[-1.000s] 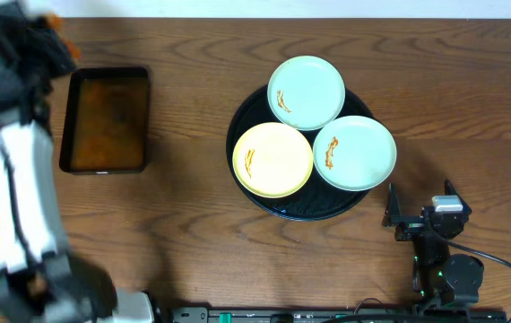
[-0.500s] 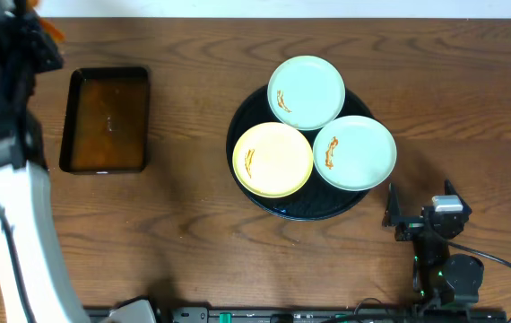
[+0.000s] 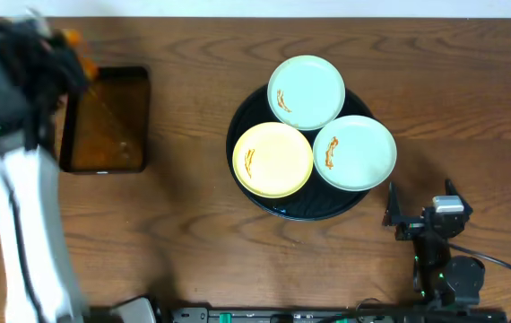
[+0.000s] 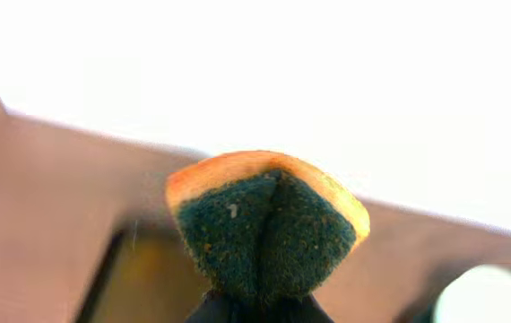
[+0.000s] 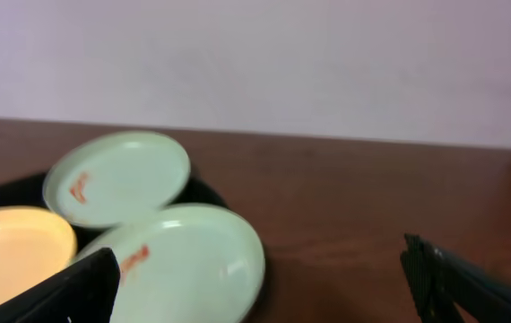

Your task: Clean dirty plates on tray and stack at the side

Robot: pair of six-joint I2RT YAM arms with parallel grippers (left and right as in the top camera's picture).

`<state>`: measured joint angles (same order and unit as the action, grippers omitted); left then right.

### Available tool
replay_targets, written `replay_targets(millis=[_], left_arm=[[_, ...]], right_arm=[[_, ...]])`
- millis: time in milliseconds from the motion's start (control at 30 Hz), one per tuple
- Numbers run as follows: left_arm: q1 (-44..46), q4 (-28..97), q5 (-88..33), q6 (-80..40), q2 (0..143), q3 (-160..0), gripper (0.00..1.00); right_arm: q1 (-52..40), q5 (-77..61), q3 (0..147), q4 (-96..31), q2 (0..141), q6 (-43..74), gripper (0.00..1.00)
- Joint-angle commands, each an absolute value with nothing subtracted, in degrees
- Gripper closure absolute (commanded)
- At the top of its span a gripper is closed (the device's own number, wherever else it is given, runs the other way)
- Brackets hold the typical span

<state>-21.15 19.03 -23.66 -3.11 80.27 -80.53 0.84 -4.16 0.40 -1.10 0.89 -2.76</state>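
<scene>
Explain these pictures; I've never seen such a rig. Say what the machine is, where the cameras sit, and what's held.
Two robot arms work at a brown wooden table. One picture looks down from above; the other two come from wrist cameras. A round glossy black tray carries three small sauce-smeared plates: one pale yellow, two mint-blue. Off to one side stands a rectangular black tray of orange-brown liquid. The left gripper pinches an orange sponge with a dark green face; the right gripper is open, empty.
</scene>
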Motion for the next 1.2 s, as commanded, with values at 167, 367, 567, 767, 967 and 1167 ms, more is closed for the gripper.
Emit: replay_targets(millis=[167,367,567,767,967,1167], left_arm=[[-18.52,30.26,-28.03,-6.59,65.8,-82.74,0.93],[-10.76,37.76,-29.82,-6.76,68.2,-81.67,0.93],[-2.81,37.74,-29.78,-6.74,72.73,-81.49,0.92],[3.55,41.01,-29.8,-10.0,81.91,-81.49,0.93],[9.61,42.59,-29.82,-16.27,93.01,-81.47,0.93],[14.33,41.78,-29.78,-16.88,100.64,-81.47,0.92]], right_arm=[[1.1,-19.27,0.34,11.05,0.67,3.16,0.01],[1.1,-36.58,11.14,19.31,6.63,6.55,0.01],[1.1,-51.75,40.99,-8.38,34.52,-4.01,0.01],[0.64,-55.31,74.06,-49.17,70.32,-7.29,0.01],[-0.23,-59.27,81.12,-45.69,93.25,11.33,0.01],[-10.55,-22.68,81.19,-48.64,100.4,17.47,0.23]])
